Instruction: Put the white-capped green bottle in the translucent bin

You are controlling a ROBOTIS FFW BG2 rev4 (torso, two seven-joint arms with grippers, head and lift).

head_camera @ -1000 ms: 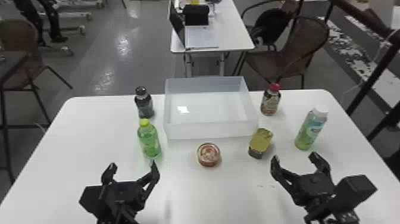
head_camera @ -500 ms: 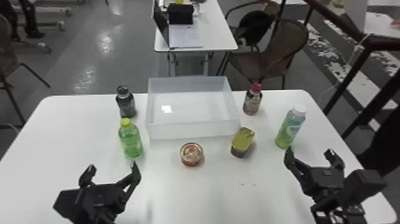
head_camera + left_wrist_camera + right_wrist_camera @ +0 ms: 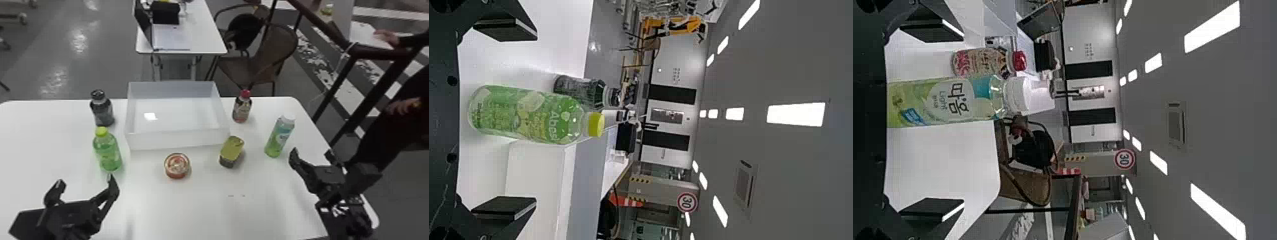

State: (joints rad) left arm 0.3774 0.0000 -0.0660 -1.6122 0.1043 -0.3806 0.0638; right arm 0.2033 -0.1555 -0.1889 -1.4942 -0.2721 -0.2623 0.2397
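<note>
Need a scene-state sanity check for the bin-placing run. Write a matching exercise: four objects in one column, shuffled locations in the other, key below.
Objects
1. White-capped green bottle
2. Translucent bin
3. Yellow-capped green bottle
4. Round can

Locations
A. Upright, nearest the open left gripper
B. In front of the middle of the bin's near wall
C. Upright, nearest the open right gripper
D. Far side of the table, between the dark-capped bottle and the red-capped bottle

Pairs: 1-C, 2-D, 3-A, 4-B
</note>
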